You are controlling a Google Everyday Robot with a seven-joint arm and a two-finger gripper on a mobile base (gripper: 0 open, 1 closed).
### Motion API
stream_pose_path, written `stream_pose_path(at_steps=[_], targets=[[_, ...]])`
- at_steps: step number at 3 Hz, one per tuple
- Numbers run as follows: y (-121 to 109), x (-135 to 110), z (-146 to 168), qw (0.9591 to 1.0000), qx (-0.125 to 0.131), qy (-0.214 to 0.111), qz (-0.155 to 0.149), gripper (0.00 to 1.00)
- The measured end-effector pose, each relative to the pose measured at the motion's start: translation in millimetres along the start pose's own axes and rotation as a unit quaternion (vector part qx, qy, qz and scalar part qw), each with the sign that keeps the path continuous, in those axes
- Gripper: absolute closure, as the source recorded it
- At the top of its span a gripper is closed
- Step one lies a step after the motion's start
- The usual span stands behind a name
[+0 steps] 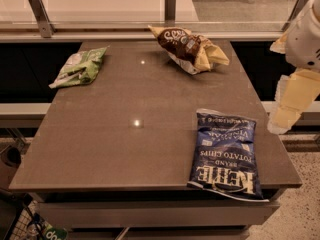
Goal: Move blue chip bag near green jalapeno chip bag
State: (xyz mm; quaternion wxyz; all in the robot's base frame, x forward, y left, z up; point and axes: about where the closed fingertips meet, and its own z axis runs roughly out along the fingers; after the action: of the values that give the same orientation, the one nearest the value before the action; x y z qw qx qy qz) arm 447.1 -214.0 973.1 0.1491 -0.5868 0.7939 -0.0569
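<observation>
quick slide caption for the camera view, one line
Blue chip bag near right on the table, green jalapeno chip bag far left, gripper beside the right edge.

Pincer [283, 118] at far right, just off the table's [100, 149] right side; arm [306, 36] above it cut by frame edge & blurred. Small print on blue chip bag [225, 156] unreadable. Stuff [30, 228] under table, bottom-left, cropped, can't ID.

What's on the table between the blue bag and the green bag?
Nothing: bare tabletop between blue bag and green bag, camera view. Gripper hangs beyond the right edge.
</observation>
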Motion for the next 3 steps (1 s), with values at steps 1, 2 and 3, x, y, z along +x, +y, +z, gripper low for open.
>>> stream_pose_path(at_steps=[1, 2, 3], targets=[[-7.8, -6.1, 23.1, 0.9988, 0.0, 0.046, 0.018, 0.0], [-14.5, -5.9, 52.3, 0.9969, -0.007, 0.069, 0.036, 0.0], [-11.9, -5.1, 85.9, 0.9963, -0.029, 0.065, 0.047, 0.0]])
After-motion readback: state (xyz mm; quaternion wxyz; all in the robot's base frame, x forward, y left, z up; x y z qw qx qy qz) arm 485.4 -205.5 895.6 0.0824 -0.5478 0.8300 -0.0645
